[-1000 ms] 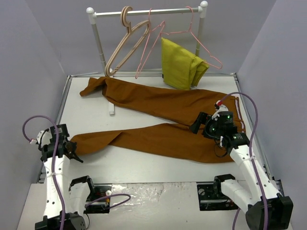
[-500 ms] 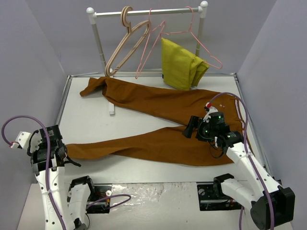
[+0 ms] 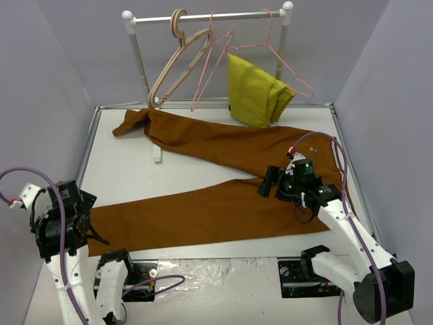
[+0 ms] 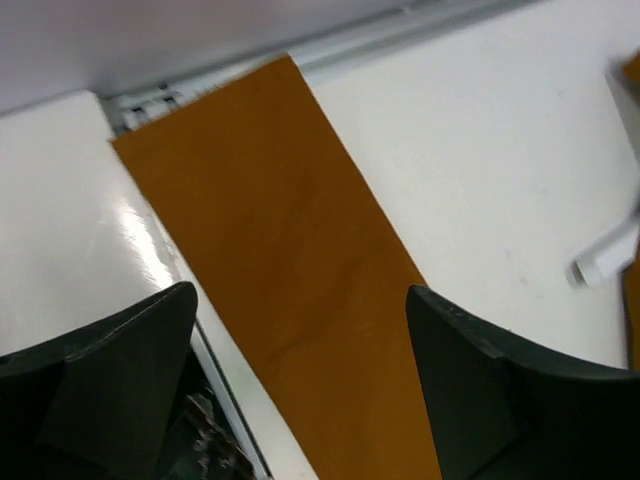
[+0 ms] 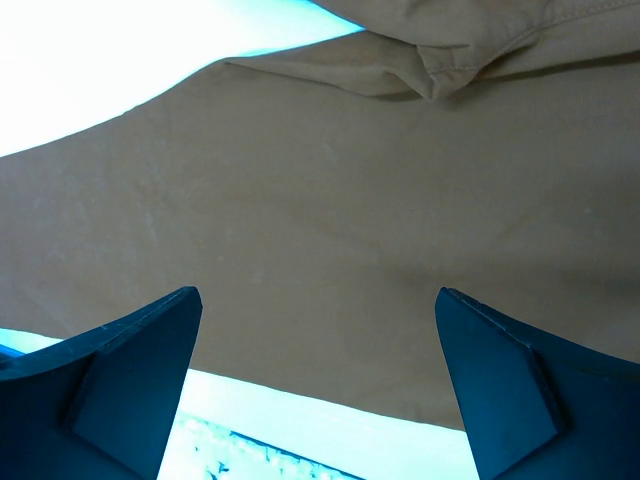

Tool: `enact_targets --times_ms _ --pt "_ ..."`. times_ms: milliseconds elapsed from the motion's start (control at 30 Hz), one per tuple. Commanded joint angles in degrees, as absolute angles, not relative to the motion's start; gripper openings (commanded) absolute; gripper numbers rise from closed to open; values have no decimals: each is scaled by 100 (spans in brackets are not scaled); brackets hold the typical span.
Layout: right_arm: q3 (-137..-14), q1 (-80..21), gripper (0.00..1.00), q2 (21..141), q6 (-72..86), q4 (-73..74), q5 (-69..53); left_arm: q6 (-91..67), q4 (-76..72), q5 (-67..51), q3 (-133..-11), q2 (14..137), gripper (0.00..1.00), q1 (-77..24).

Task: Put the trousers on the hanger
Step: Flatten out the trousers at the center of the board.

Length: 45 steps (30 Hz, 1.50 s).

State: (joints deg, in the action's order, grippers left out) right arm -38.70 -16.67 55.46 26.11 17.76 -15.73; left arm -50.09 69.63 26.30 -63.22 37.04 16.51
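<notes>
The rust-brown trousers (image 3: 223, 176) lie flat on the white table (image 3: 122, 176), waistband to the right and both legs running left. The near leg's cuff end (image 4: 290, 250) sits at the near-left corner. My left gripper (image 3: 91, 231) hovers just over that cuff; in the left wrist view the gripper (image 4: 300, 292) is open, with the cloth lying free below. My right gripper (image 3: 268, 181) hangs above the crotch area, and in its own view it (image 5: 318, 292) is open over the fabric (image 5: 330, 190). A bare pink wire hanger (image 3: 211, 64) hangs on the rail.
The white garment rack (image 3: 210, 17) stands at the back, its post foot (image 3: 157, 156) resting by the far trouser leg. It carries a beige wooden hanger (image 3: 177, 64) and a second pink hanger (image 3: 287, 68) draped with a mustard-yellow garment (image 3: 254, 91). Grey walls close both sides.
The left gripper pulled the near leg's cuff toward the near-left corner, then opened and released it; the leg now lies straighter. The right gripper shifted slightly left, still open.
</notes>
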Motion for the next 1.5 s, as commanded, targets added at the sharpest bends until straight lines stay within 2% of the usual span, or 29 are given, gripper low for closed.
enact_targets --times_ms 0,233,433,633,867,1000,1133,1300,1467 --pt "-4060 -1714 100 5765 2663 1916 -1380 -4649 6619 929 -6180 4182 86 1609" --pt "-4061 -1705 100 6239 3198 1618 -555 -4887 5426 -148 -4713 4552 94 1442" --pt "-4332 -1775 98 6346 3340 1196 182 -4861 4301 -352 -4184 4913 97 1380" --pt "-4842 -2038 97 7003 2726 608 325 -4676 3350 -351 -4394 5790 97 1380" --pt "-5991 -3269 92 8383 1197 -298 422 -4343 3260 -510 -5070 6881 97 1380" --pt "-6775 -3743 84 9532 82 -509 536 -4105 3436 -545 -5256 7049 97 1389" --pt "-7452 -3770 80 10413 -499 -650 457 -3990 3551 -589 -5247 6996 98 1389" --pt "-8137 -3744 76 11441 -738 -703 291 -3999 3445 -633 -5037 6926 98 1380" --pt "-8271 -3744 66 11996 -519 -764 185 -3973 3498 -642 -4957 6926 98 1380"
